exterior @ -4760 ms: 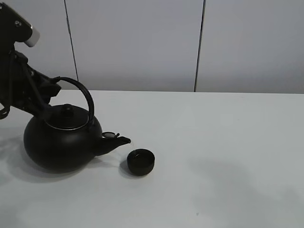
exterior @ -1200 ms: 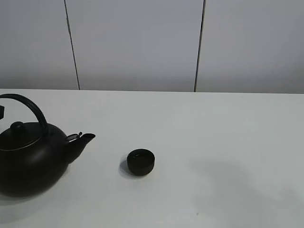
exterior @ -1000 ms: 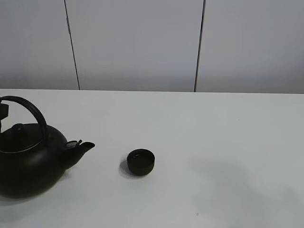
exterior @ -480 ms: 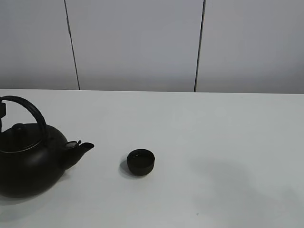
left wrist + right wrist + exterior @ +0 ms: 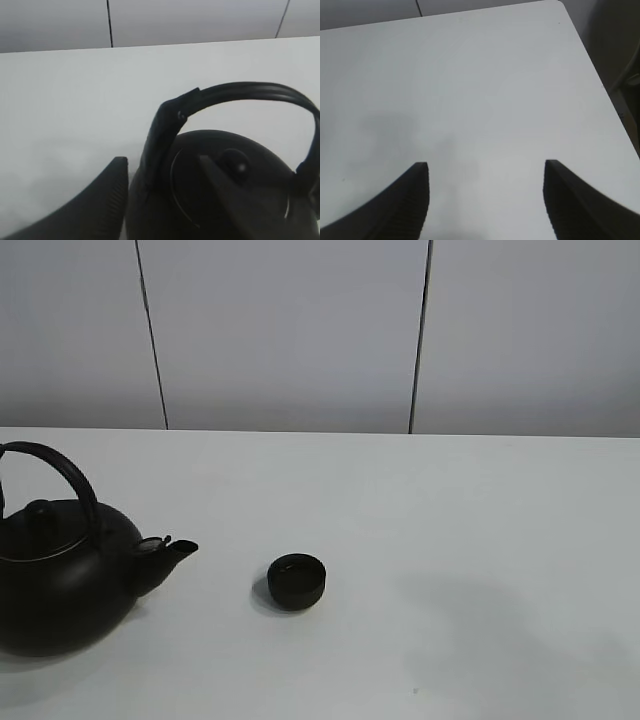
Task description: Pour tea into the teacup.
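The small black teacup (image 5: pixel 297 581) stands upright on the white table (image 5: pixel 460 530), left of the middle. The big black kettle (image 5: pixel 58 585) rests on the table at the far left, its spout (image 5: pixel 172 551) pointing at the teacup about a hand's width short of it. In the left wrist view, my left gripper (image 5: pixel 161 159) is open just behind the kettle (image 5: pixel 225 200), with the base of the arched handle (image 5: pixel 162 127) between the fingers and a gap on the side that shows. My right gripper (image 5: pixel 486 164) hangs open over bare table, holding nothing. Neither gripper shows in the exterior view.
A pale panelled wall (image 5: pixel 300 330) runs along the back of the table. The right wrist view shows the table's corner and side edge (image 5: pixel 587 70), with a dark object (image 5: pixel 625 80) beyond it.
The kettle has stayed put on the table. The dark bit of my left gripper beside the handle at the exterior view's left edge has slipped out of view. The teacup has not moved.
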Motion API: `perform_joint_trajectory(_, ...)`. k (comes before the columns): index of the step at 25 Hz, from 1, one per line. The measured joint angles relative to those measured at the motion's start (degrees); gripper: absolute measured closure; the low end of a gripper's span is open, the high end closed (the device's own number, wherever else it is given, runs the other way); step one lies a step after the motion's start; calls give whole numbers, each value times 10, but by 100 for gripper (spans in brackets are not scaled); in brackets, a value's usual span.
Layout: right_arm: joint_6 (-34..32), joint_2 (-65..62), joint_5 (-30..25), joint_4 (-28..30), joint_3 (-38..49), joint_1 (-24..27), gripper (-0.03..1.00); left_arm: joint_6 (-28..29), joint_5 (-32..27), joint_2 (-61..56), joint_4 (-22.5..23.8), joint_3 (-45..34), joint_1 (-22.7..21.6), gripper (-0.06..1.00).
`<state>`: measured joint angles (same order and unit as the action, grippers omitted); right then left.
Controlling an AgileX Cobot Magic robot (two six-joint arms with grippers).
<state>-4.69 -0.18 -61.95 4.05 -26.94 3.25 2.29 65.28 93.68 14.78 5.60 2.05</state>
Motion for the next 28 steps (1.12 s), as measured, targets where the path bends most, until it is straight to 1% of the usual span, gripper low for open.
perform_joint_trajectory(3, 0, 0, 0, 0, 0, 0, 51, 0, 1, -3, -22, -2, 0, 64)
perform_joint_trajectory(6, 0, 0, 0, 0, 0, 0, 51, 0, 1, -3, -34, -2, -4, 64)
perform_joint_trajectory(14, 0, 0, 0, 0, 0, 0, 51, 0, 1, -3, -46, -1, -69, 64)
perform_joint_trajectory(17, 0, 0, 0, 0, 0, 0, 51, 1, 1, -3, -48, 17, -77, 64)
perform_joint_trajectory(19, 0, 0, 0, 0, 0, 0, 51, 14, -3, -3, -46, 38, -79, 64)
perform_joint_trajectory(21, 0, 0, 0, 0, 0, 0, 51, 54, -39, -3, -36, 64, -80, 64)
perform_joint_trajectory(24, 0, 0, 0, 0, 0, 0, 51, 140, -142, -5, -6, 114, -80, 64)
perform_joint_trajectory(26, 0, 0, 0, 0, 0, 0, 51, 201, -235, -17, 16, 150, -80, 64)
perform_joint_trajectory(28, 0, 0, 0, 0, 0, 0, 51, 244, -330, -44, 37, 194, -80, 64)
